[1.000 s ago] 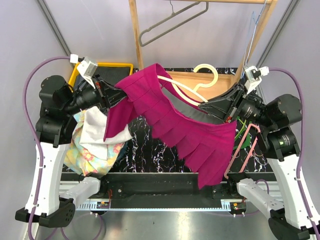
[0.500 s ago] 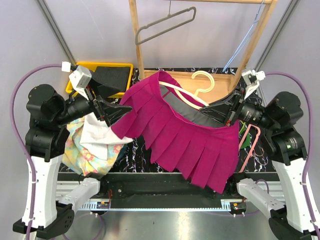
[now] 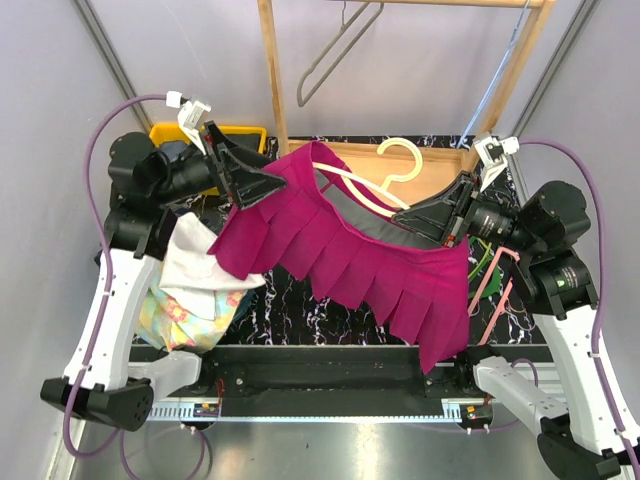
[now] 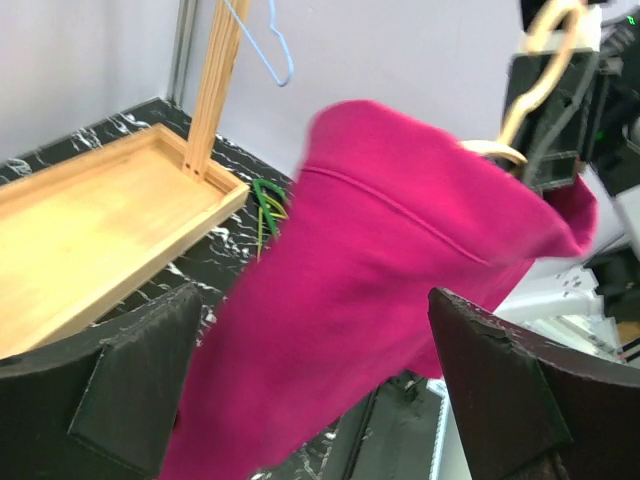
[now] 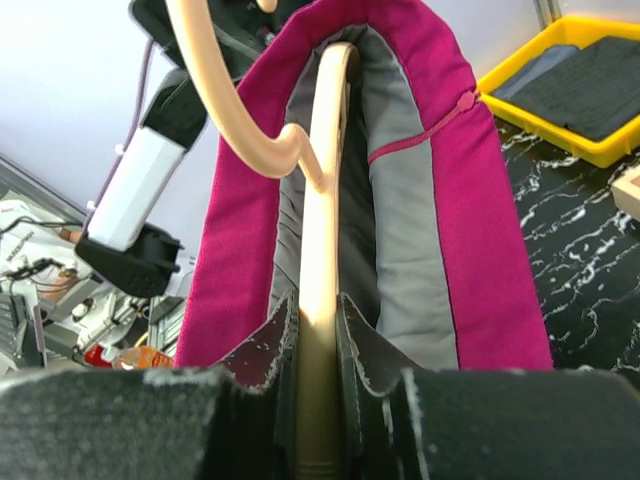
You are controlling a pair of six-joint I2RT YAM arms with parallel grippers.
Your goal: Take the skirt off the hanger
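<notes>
Top external view has the magenta pleated skirt point(image 3: 350, 255) stretched in the air just in front of the wooden rack point(image 3: 268, 80), across the width of its tray base point(image 3: 440, 165); its hem hangs down toward the near edge of the black marbled worktop point(image 3: 290, 300); the skirt is not yet off the cream hanger point(image 3: 395, 165), whose bar runs inside the waistband while the hook pokes up over the rack's tray. The right pincer point(image 3: 425, 215), at the front right of the rack, is clamped on that hanger; the right wrist view shows its two fingers point(image 5: 365, 350) pressed against either side of the cream bar point(image 5: 325, 200), with grey lining and magenta waistband point(image 5: 480, 220) looping around it. The left pincer point(image 3: 265, 172), just left of the rack's left post, stands spread as wide as it goes and grips nothing; in the left wrist view the skirt point(image 4: 380, 290) hangs in front between the parted fingers point(image 4: 130, 400), and contact cannot be told. Left of the rack sits a yellow bin point(image 3: 255, 132) with dark cloth in it; left and nearer lies a pile of clothes point(image 3: 195, 280); a grey hanger point(image 3: 335, 50) and a blue hanger point(image 3: 495, 80) hang on the rack; a pink hanger point(image 3: 495, 290) lies to its right.
</notes>
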